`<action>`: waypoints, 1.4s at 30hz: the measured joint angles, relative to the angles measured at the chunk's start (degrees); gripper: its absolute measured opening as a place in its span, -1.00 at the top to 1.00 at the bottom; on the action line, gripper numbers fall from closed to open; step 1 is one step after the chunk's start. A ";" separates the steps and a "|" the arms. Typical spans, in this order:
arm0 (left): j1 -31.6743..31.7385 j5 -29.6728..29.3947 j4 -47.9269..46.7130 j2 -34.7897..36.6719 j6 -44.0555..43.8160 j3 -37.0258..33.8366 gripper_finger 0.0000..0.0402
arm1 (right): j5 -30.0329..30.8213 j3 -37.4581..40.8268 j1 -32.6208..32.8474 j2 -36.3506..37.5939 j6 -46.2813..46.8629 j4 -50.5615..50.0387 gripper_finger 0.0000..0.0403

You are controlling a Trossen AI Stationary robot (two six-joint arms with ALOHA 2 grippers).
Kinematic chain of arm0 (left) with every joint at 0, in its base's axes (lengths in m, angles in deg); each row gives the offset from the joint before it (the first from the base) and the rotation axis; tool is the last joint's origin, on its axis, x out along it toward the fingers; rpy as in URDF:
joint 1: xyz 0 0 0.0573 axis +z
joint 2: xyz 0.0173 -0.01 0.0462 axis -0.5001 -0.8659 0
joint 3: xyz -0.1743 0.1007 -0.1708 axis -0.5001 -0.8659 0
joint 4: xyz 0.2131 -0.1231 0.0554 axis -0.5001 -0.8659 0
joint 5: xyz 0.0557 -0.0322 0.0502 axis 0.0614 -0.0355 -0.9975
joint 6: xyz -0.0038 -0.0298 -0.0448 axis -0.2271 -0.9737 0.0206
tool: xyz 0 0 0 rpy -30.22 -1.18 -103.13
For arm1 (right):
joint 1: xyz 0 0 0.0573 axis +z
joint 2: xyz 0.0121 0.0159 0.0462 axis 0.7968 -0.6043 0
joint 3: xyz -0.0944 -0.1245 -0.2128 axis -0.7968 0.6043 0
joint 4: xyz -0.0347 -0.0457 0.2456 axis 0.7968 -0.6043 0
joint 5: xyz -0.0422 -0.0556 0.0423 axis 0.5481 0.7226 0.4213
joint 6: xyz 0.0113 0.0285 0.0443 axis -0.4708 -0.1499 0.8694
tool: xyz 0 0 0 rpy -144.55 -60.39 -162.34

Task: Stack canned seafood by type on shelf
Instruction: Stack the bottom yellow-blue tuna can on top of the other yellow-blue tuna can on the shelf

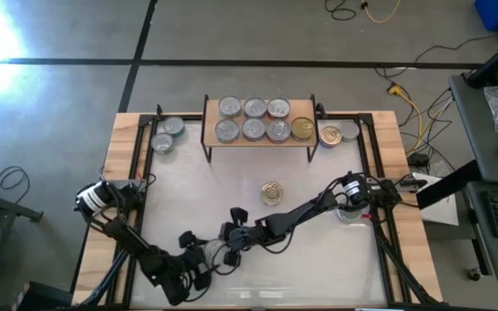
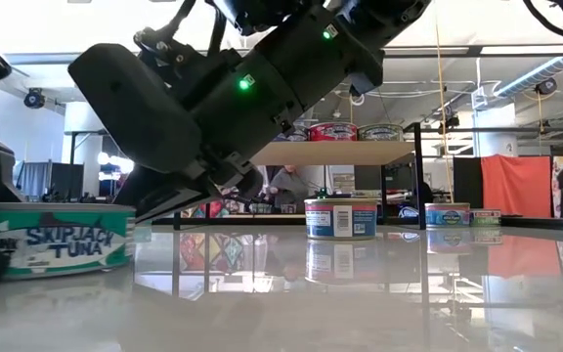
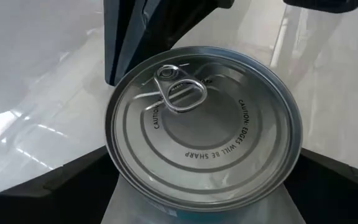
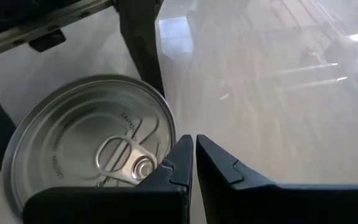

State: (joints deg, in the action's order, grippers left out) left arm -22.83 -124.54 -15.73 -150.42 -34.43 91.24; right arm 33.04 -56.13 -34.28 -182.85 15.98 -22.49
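Silver-topped tin [image 3: 204, 124] sits well away from the shelf [image 1: 258, 144], inside the left gripper [image 3: 207, 158], which is spread wide around it. The right gripper [image 4: 194, 155] is pinched closed just beside. I'd centre the tin, squeeze evenly, then lift.

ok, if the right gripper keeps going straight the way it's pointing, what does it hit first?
Probably the bare tabletop, just beside the silver-topped tin. The right gripper, jaws shut, points down past the tin's rim rather than at it. Depth is unclear.

Gold-topped tin [image 1: 271, 192], light-wood shelf [image 1: 258, 143]
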 joint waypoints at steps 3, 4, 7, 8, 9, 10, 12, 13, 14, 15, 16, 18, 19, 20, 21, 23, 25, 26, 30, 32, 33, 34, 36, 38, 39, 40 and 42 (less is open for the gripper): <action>0.46 0.04 -0.07 0.04 0.00 0.01 -0.91 | 0.05 -0.04 0.08 0.02 0.00 -0.94 0.94; 0.55 0.24 -0.19 0.25 0.18 0.00 -0.87 | 0.07 -0.15 0.11 0.04 -0.01 -1.53 0.94; 0.74 1.40 -1.40 1.37 2.01 -0.08 -0.76 | 0.09 -0.66 0.13 0.62 -0.44 -4.36 0.94; 0.79 2.06 -2.16 1.94 2.73 -0.10 -0.73 | 0.04 -0.70 0.16 1.10 -0.63 -5.15 0.94; 0.79 2.84 -3.02 2.56 3.21 -0.13 -0.71 | -0.02 -0.72 0.18 1.78 -1.10 -6.00 0.94; 0.83 3.85 -4.01 3.39 3.96 -0.19 -0.71 | -0.29 -0.72 0.23 2.81 -1.71 -7.17 0.94; 1.07 6.50 -5.84 5.55 5.99 -0.25 -0.71 | -0.72 -0.86 0.36 4.95 -3.43 -8.80 0.94; 1.22 7.58 -6.86 6.86 7.16 -0.25 -0.71 | -0.75 -0.92 0.46 6.36 -4.62 -10.21 0.94; 1.51 8.18 -8.23 8.34 8.51 -0.25 -0.71 | -0.66 -0.92 0.48 7.76 -5.42 -11.93 0.94; 1.88 8.67 -9.73 10.07 9.81 -0.27 -0.71 | -0.54 -0.94 0.48 9.07 -6.32 -13.32 0.94; 2.39 8.85 -11.36 12.08 11.20 -0.30 -0.71 | -0.11 -0.96 0.48 10.31 -7.51 -14.73 0.94; 3.96 8.86 -14.08 16.13 14.91 -0.64 -0.71 | 2.61 -0.92 0.46 12.65 -9.21 -17.73 0.94; 4.82 8.96 -15.35 18.30 17.15 -0.84 -0.71 | 3.92 -0.90 0.44 13.70 -10.25 -18.49 0.94; 5.93 9.23 -16.39 20.63 19.64 -1.03 -0.71 | 5.05 -0.89 0.41 14.94 -11.08 -19.39 0.94; 7.26 9.61 -17.19 23.00 22.37 -1.10 -0.71 | 5.96 -0.87 0.35 16.14 -12.25 -20.36 0.94; 9.96 11.33 -18.05 27.73 28.28 -1.35 -0.71 | 7.66 -0.87 0.32 18.41 -14.10 -21.17 0.94; 13.61 14.33 -18.76 32.47 35.47 -1.50 -0.71 | 9.14 -0.87 0.33 20.45 -15.78 -22.85 0.94; 15.52 16.41 -18.49 34.58 38.85 -1.48 -0.71 | 9.80 -0.86 0.33 21.22 -16.51 -23.57 0.94; 24.59 25.97 -18.54 43.12 51.12 -1.49 -0.71 | 12.03 -0.79 0.30 24.78 -18.05 -26.06 0.94; 29.97 30.71 -19.44 46.57 56.00 -1.50 -0.71 | 12.27 -0.81 0.07 26.27 -18.96 -26.66 0.94; 32.59 32.68 -19.39 48.25 58.20 -1.50 -0.71 | 12.29 -0.81 -0.08 26.90 -19.56 -27.44 0.94; 35.17 34.60 -19.23 49.71 60.31 -1.50 -0.71 | 12.36 -0.81 -0.29 27.21 -20.07 -28.00 0.94; 40.40 37.58 -19.25 52.20 64.38 -1.50 -0.71 | 12.75 -0.79 -0.78 28.10 -21.25 -29.88 0.94; 45.60 40.78 -19.33 53.72 68.45 -1.09 -0.71 | 14.78 -0.68 -1.47 29.27 -22.12 -32.65 0.94; 48.38 42.74 -19.24 54.23 70.34 -0.79 -0.71 | 16.15 -0.68 -1.97 30.16 -22.16 -33.45 0.94; 51.04 44.78 -19.40 54.56 72.17 -0.27 -0.71 | 17.63 -0.70 -2.48 31.10 -22.29 -34.92 0.94; 56.45 48.72 -19.09 54.69 75.64 1.05 -0.71 | 19.69 -0.70 -3.79 33.11 -22.30 -36.94 0.94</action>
State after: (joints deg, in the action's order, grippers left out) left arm 33.62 -75.81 -34.82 -95.74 41.21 92.30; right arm 52.73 -56.83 -38.07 -149.74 -6.32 -59.43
